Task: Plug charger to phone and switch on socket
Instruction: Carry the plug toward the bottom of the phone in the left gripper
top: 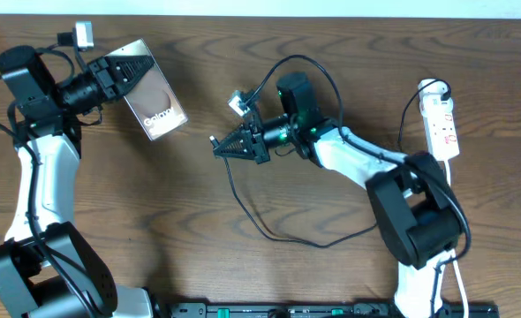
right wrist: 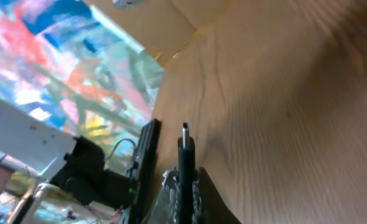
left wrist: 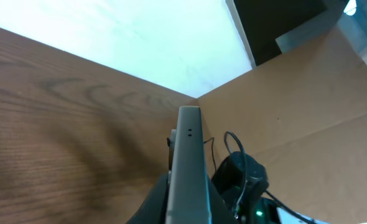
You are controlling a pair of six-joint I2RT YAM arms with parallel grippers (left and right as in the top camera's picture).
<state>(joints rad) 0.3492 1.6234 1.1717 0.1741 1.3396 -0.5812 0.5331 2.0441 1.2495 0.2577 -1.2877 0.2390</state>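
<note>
Pinches phone (top: 159, 102) in left gripper (top: 135, 69), free end facing plug. Clamps charger (right wrist: 185, 155) tip in right gripper (top: 228, 144), right of phone, aimed for insertion.

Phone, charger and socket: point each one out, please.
phone (top: 159, 102): overhead view, middle of its visible face.
charger (right wrist: 185, 152): right wrist view, black connector end.
socket (top: 443, 124): overhead view, middle of its white body.
</note>
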